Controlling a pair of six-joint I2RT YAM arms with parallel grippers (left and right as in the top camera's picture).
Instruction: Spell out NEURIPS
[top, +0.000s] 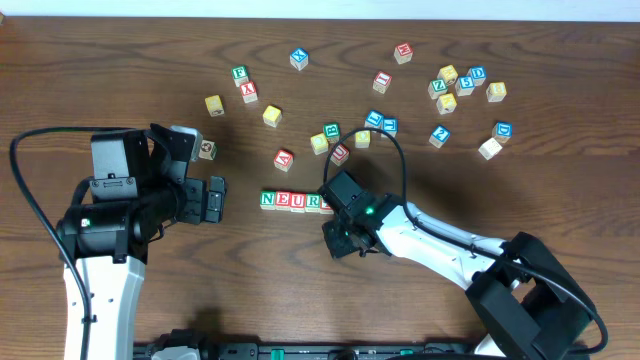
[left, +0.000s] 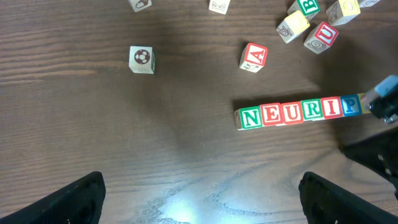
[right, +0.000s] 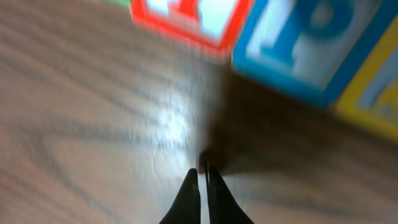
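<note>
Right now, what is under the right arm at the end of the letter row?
Overhead, the right arm covers it. The left wrist view shows the I cube and P cube there, then a yellow-bordered cube by the right claw; its letter is hidden.

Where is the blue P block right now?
The P block sits at the visible right end of the lettered row in the left wrist view, touching the red I block, right beside the right gripper.

The row of wooden cubes (left: 300, 112) reads NEURIP.
</note>
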